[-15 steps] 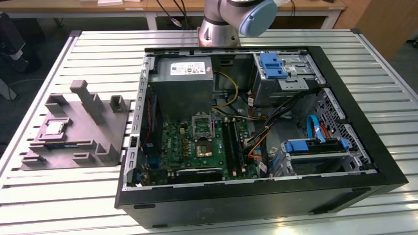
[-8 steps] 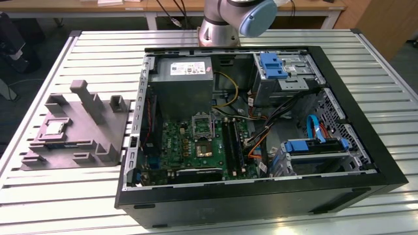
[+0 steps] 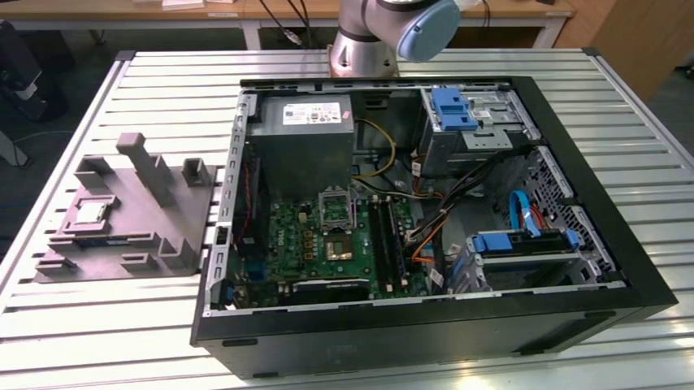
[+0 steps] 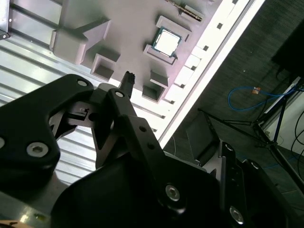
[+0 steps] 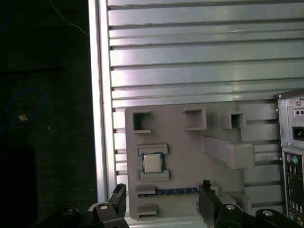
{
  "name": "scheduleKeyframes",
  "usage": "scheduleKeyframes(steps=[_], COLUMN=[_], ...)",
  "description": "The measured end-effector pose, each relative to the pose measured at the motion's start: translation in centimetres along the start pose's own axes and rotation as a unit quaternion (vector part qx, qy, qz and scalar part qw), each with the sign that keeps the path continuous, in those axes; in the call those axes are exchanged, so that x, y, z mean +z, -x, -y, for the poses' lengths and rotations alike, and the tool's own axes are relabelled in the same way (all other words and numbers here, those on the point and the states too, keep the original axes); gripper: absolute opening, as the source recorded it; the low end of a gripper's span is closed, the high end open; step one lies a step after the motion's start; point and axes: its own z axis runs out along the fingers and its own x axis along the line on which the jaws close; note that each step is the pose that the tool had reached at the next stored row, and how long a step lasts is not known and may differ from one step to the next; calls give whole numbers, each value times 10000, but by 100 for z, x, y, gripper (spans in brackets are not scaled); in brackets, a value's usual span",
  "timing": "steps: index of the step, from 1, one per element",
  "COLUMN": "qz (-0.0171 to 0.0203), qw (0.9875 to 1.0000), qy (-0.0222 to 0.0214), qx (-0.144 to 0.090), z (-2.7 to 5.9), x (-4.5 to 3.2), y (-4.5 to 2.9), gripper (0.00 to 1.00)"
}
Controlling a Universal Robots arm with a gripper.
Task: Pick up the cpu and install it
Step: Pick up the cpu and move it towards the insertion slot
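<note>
Exterior view: the cpu [image 3: 89, 213] is seated in the grey tray [image 3: 184, 215], outside the computer case [image 3: 434, 325].
Second wrist view: the cpu is seen ahead of one fingertip [image 4: 128, 78], untouched.
First wrist view: the gripper [image 5: 162, 192] is empty, fingers apart, with the cpu just beyond the gap.
Risk judged: in a skewed descent a finger could be caught on the pocket walls and the cpu tilted.

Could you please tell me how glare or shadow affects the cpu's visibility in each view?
In the second wrist view glare washes the cpu near white and bleaches the table edge; in the first wrist view it is evenly lit, beside bright bands on the table; in the exterior view it lies unshadowed on the grey fixture.
</note>
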Motion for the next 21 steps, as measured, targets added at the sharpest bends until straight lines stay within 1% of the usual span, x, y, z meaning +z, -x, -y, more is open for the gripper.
scheduleKeyframes(steps=[4,5,8,12,14,21], qz=[-1,-2,-13,-16,-23,-40], qw=[10000,10000,9995,9995,9995,9995], qy=[0,2,8,25,25,26], qx=[-7,-56,-319,-328,-328,-327], z=[0,0,1,2,3,7], x=[1,6,29,60,72,160], y=[-2,-2,-3,-3,-3,-6], gripper=[71,71,71,71,71,71])
